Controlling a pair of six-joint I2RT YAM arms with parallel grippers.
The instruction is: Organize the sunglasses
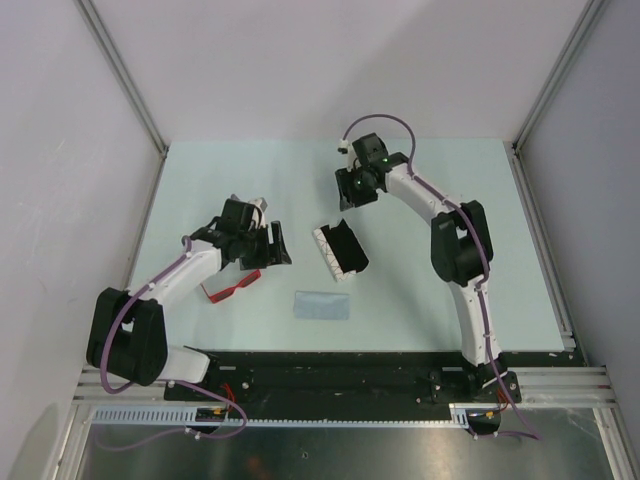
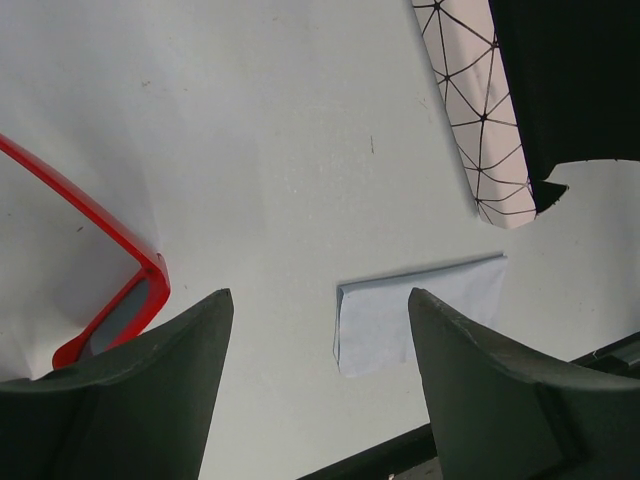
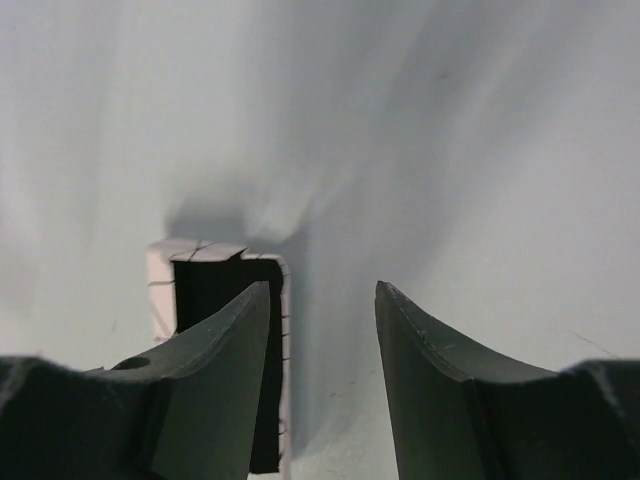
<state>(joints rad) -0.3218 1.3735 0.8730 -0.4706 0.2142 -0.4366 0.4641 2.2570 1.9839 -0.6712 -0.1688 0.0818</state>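
The pale green worktop [image 1: 420, 290] carries everything; the left arm's tool [image 1: 272, 245] hangs over its left half with fingers spread wide and nothing between them; the right arm's tool [image 1: 348, 185] sits farther back, right of centre, jaws apart and empty; between the two lies the white patterned case [image 1: 340, 250], open, its black lining showing; near of it rests the flat light-blue cloth [image 1: 322, 305]; left of the cloth, just near of the left tool, the red sunglasses [image 1: 235, 289] lie on the worktop.

Glossy plastic sunglasses [image 2: 152, 272], matt cloth [image 2: 375, 325]
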